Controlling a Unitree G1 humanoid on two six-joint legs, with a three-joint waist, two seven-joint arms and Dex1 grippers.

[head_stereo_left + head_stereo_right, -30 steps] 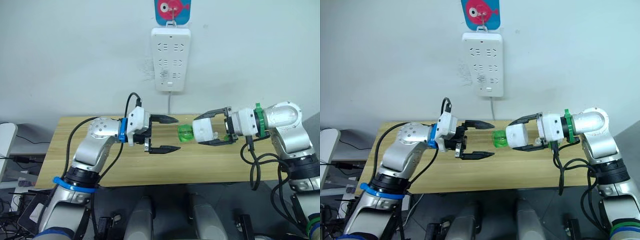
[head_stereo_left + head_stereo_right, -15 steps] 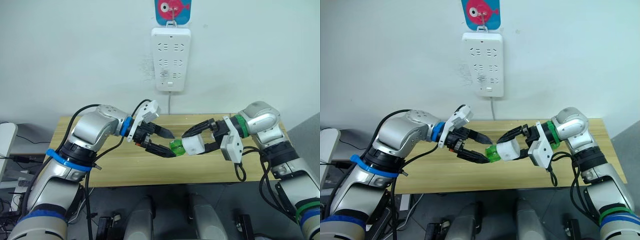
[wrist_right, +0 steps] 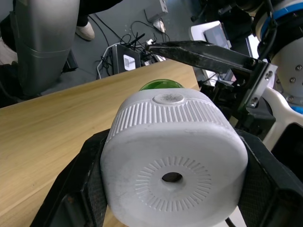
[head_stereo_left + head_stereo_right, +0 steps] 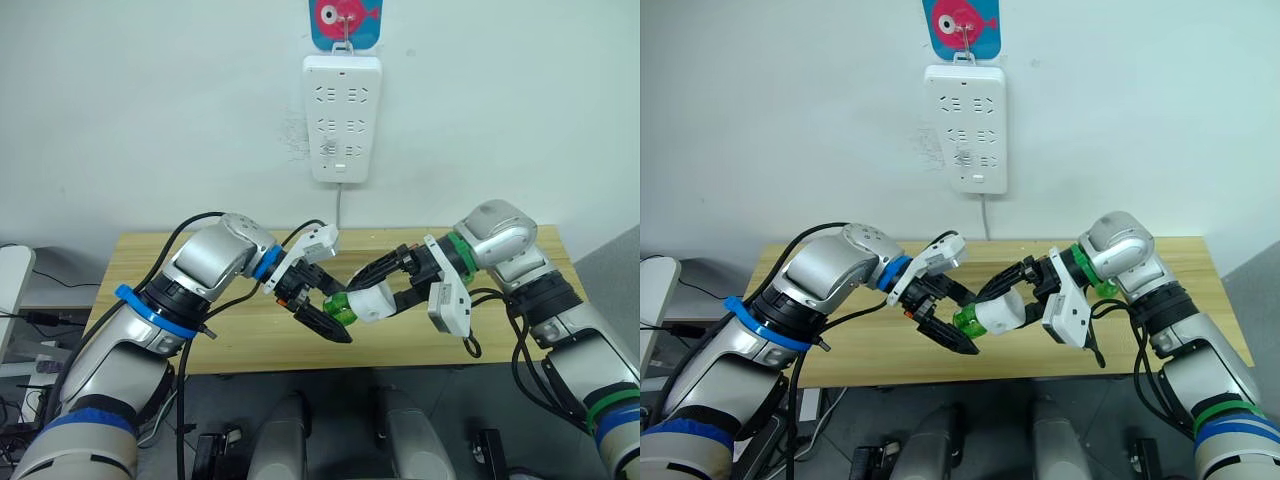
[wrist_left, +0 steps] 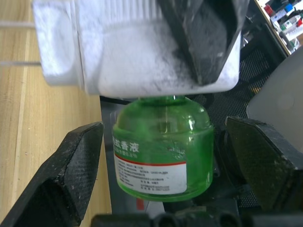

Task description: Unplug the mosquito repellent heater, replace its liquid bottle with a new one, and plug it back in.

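Green glass or plastic catches our eye first in the left eye view: a small green liquid bottle (image 4: pixel 338 308) sticks out of the white mosquito repellent heater (image 4: pixel 369 301), and the pair hangs in the air above the front edge of the wooden table (image 4: pixel 250 340). We see the right gripper (image 4: pixel 392 287) closed around the heater's white body, with 1 black finger above it and 1 below. The left gripper (image 4: pixel 330 312) meets it from the other side, its 2 fingers spread apart on either side of the bottle. On the wall behind hangs a white power strip (image 4: pixel 342 118), its sockets unoccupied. In the right eye view we see the same meeting of arms over the table. In the left wrist view the bottle (image 5: pixel 162 149) fills the gap between the 2 black fingers (image 5: pixel 66 177), with a slim gap showing on each side, so we judge the pincer open and not yet pressing; a white label with a red line wraps the bottle, whose neck sits in the heater (image 5: pixel 142 56). In the right wrist view the heater's ribbed round cap (image 3: pixel 173 165) sits clamped between the right fingers (image 3: pixel 87 182).
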